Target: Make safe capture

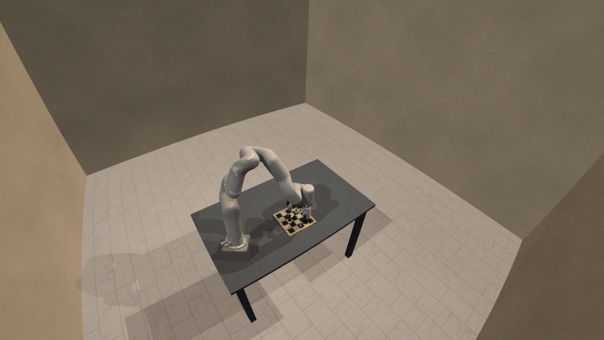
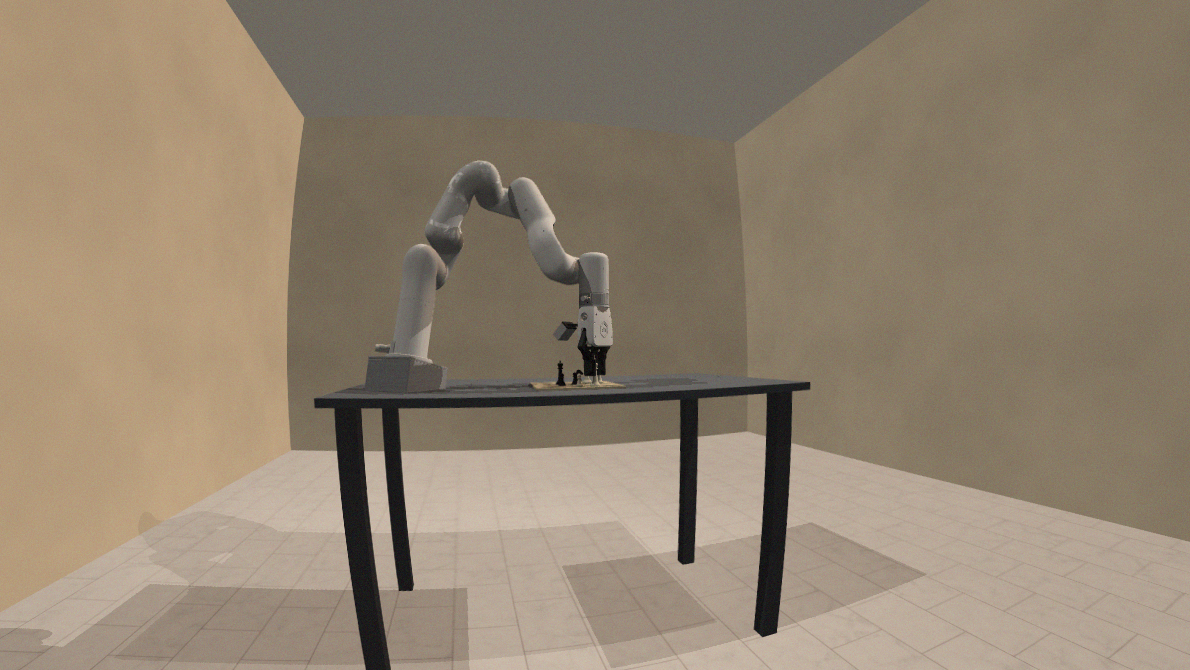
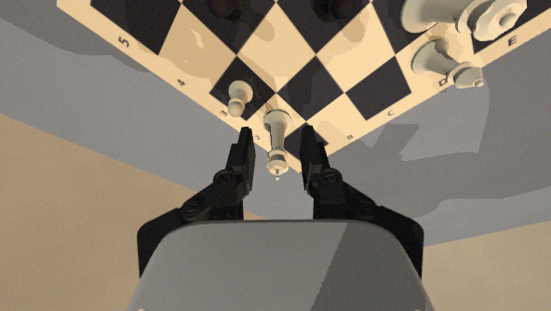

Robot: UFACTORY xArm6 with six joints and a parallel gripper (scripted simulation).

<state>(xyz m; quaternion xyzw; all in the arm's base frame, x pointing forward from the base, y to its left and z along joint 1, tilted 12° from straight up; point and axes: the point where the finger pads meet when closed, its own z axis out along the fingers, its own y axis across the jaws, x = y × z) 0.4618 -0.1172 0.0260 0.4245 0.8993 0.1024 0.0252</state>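
The chessboard [image 3: 195,39] lies flat on the dark table – cream and black squares, digits 2 to 5 along one edge, letters B to E along the other. A tall white king [image 3: 276,140] stands upright on the light square at rank 2 by the board's corner. Just beside it, on the dark rank 3 square, stands a white pawn [image 3: 238,97]. Two larger white pieces – one [image 3: 442,62] near D, one [image 3: 461,14] near E – stand upright. Dark pieces show at the far edge, cut off.
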